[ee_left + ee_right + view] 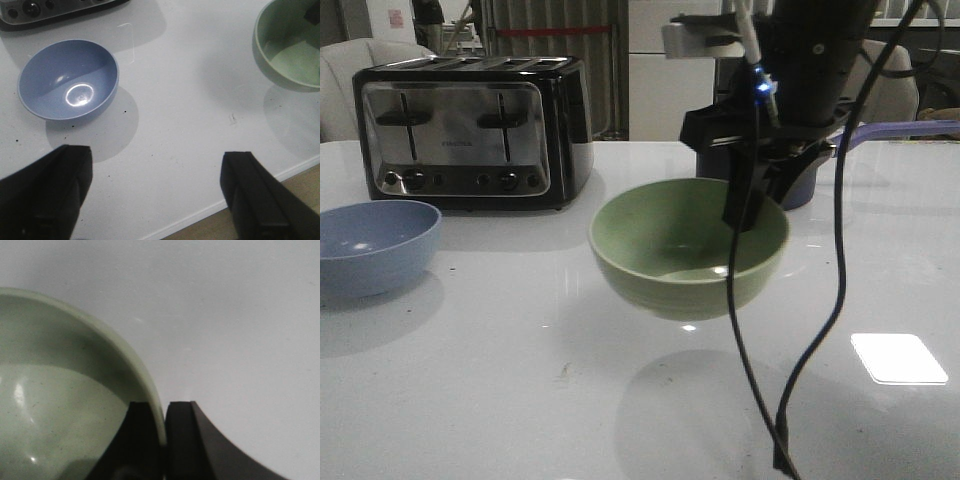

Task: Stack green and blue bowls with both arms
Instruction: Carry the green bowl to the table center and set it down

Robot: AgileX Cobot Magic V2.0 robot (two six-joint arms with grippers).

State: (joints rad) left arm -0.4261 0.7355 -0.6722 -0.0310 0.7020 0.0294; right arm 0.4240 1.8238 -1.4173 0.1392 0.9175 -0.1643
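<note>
With the right tool (752,205) clamped on the rim of the green bowl (685,250), lifted above mid-desk, set it back down there, away from the blue bowl (372,245) near the left edge, while the left tool (155,195) hangs open.
</note>
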